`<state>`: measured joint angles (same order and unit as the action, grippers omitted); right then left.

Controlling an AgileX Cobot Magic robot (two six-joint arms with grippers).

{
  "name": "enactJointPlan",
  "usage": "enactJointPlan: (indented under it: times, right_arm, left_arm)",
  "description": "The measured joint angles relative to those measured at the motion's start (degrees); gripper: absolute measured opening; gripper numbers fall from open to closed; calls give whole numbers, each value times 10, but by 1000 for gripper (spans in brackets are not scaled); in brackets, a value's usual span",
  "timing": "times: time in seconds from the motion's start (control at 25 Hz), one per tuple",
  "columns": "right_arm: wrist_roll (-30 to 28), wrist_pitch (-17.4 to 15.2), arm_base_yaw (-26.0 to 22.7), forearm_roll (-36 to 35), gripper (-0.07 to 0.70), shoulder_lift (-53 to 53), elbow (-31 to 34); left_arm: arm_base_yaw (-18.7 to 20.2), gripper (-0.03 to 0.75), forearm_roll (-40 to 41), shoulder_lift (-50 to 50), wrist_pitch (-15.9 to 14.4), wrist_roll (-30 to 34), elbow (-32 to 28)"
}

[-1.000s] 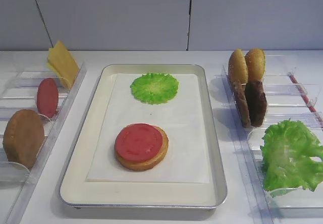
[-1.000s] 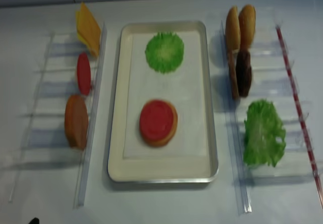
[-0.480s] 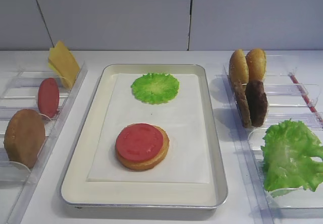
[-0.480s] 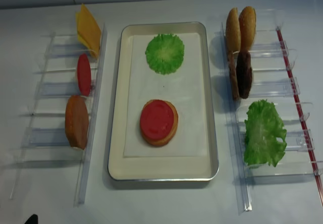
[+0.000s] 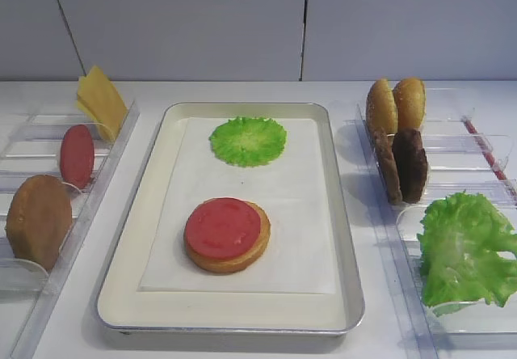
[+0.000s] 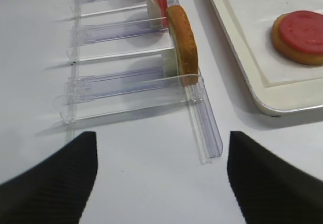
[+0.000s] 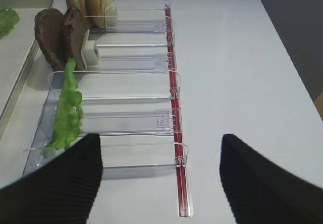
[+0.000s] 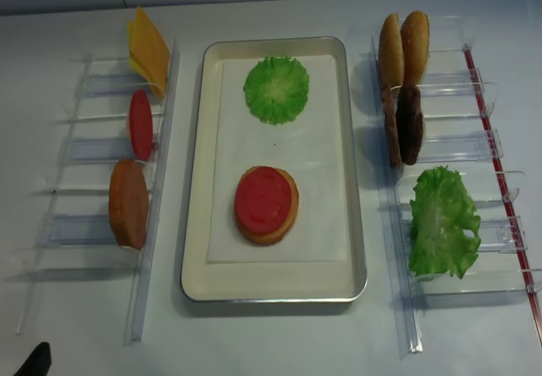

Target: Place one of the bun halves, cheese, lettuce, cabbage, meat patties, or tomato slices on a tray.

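White table (image 5: 242,343) and pale wall panels frame your workspace. Starting at your left, a clear rack (image 8: 93,152) holds the cheese (image 5: 98,99) at the far end, then one of the tomato slices (image 5: 77,155) standing on edge, then a tan bun half (image 5: 37,220) nearest you. Your left claw (image 6: 159,183) hangs low over the bare table just short of that rack's near end, its two dark fingers (image 6: 48,183) standing wide apart with nothing between them; the bun half is the closest item ahead of it.

In the middle, the tray (image 5: 113,294) already carries a bun half (image 5: 234,255) with a tomato slice (image 5: 224,228) lying flat on top, and a round of lettuce (image 5: 248,140) sits apart from it toward the far end of the paper lining. So at least one placement looks done, and much of the lining is bare.

On your right, the second rack (image 7: 126,123) holds two more bun halves (image 5: 394,104) upright, two meat patties (image 5: 401,165) in front of them, and a big frilly lettuce leaf (image 5: 464,250). Your right claw (image 7: 159,183) hovers beside that rack's near end, its fingers (image 7: 55,183) also spread and empty.

Judging by this, if you want another piece on the tray, a fresh pick from either rack comes next; neither claw has anything yet.
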<state>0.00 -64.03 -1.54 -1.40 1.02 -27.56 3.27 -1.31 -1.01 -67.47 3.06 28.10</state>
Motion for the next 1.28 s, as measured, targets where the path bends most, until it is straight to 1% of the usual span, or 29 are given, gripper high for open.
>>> enactJointPlan:
  times: [0.08,1.28]
  right_arm:
    - [0,0,0,0,527,0,0]
    - [0,0,0,0,527,0,0]
  left_arm:
    - [-7,528,0,0,0,0,0]
    - [-7,508,0,0,0,0,0]
